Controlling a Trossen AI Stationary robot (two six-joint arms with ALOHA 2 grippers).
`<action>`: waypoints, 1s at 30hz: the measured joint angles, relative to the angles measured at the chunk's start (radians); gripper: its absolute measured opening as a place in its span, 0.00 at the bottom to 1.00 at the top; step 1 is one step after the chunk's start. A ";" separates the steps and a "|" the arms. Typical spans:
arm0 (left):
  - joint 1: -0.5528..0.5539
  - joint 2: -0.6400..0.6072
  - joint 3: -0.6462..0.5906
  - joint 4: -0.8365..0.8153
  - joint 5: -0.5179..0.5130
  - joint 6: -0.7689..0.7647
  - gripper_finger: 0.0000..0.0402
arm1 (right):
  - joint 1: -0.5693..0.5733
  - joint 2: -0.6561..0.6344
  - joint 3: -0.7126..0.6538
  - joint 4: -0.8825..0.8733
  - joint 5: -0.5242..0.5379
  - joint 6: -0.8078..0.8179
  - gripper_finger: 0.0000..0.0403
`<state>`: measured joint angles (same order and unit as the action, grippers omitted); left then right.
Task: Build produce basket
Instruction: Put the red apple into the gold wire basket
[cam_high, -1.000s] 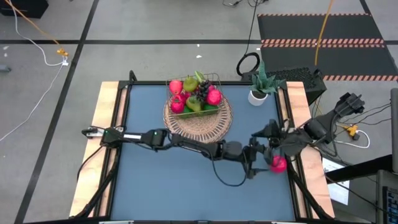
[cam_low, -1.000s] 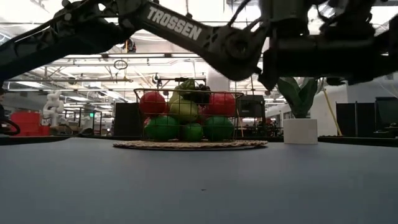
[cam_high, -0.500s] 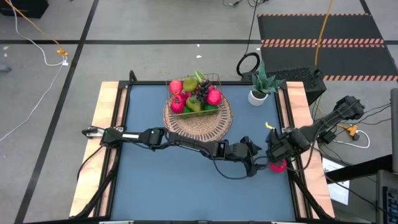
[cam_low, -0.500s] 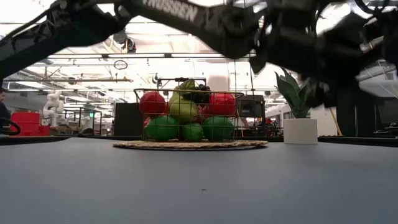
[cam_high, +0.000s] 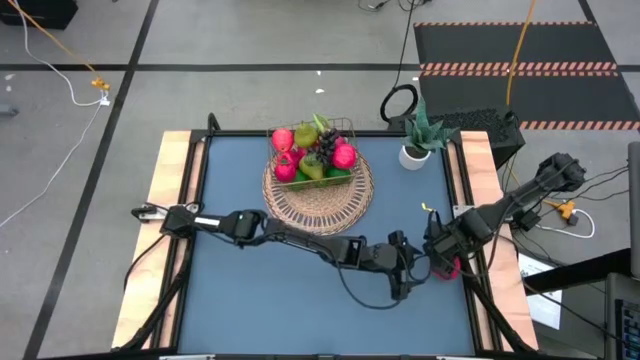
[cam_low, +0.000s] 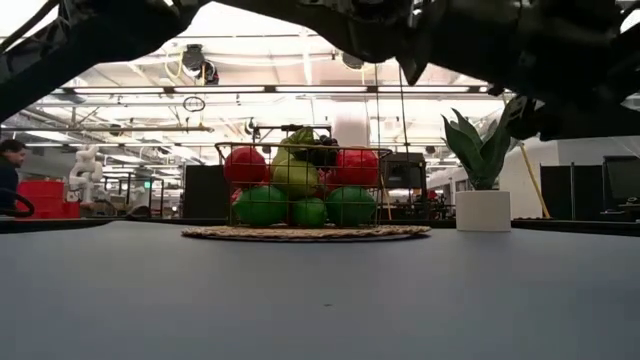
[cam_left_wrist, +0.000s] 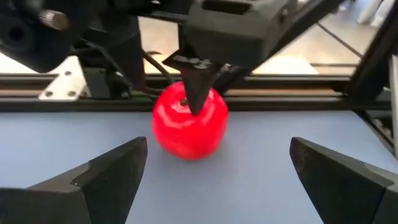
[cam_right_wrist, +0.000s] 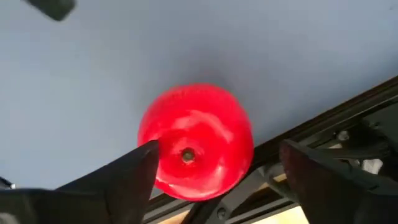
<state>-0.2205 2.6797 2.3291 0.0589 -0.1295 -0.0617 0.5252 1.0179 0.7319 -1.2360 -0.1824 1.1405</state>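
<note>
A red apple (cam_left_wrist: 189, 124) sits on the blue table close to its right edge, stem up, also seen as the apple (cam_high: 448, 268) from above. My right gripper (cam_right_wrist: 217, 146) points down over it, open, one finger on each side. My left gripper (cam_left_wrist: 217, 158) reaches level across the table toward the apple from the left, open and short of it. The wire basket (cam_low: 300, 148) stands on a round wicker mat (cam_high: 335, 200) at the far middle, holding red, green and yellow-green produce (cam_high: 310, 150). My right gripper comes at the apple from above, pointing down. One finger (cam_right_wrist: 134, 171) stands right at the apple's side (cam_right_wrist: 155, 155); whether it touches, I cannot tell. The other finger (cam_right_wrist: 311, 177) stands clear of it. The apple rests on the table.
A potted plant (cam_high: 415, 140) in a white pot stands at the far right corner. The table's dark right rail (cam_left_wrist: 261, 99) runs just behind the apple. The blue tabletop (cam_high: 260, 290) spreads bare toward the near left.
My right gripper has sunk toward the table and tipped until it points down over the apple near the right edge. My left gripper has moved slightly toward the near left. The basket and its produce have kept still.
</note>
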 joint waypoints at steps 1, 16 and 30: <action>-0.003 0.000 0.000 -0.011 0.000 -0.002 0.98 | 0.000 0.002 -0.010 0.013 -0.001 0.006 0.83; -0.006 0.000 0.000 -0.116 -0.003 -0.020 0.98 | 0.083 0.077 -0.032 0.166 -0.035 0.071 0.90; -0.004 0.000 0.000 -0.116 -0.003 0.004 0.98 | 0.113 0.091 -0.073 0.247 -0.056 0.132 0.85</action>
<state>-0.2249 2.6797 2.3295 -0.0572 -0.1323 -0.0572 0.6386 1.1090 0.6587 -0.9885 -0.2382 1.2724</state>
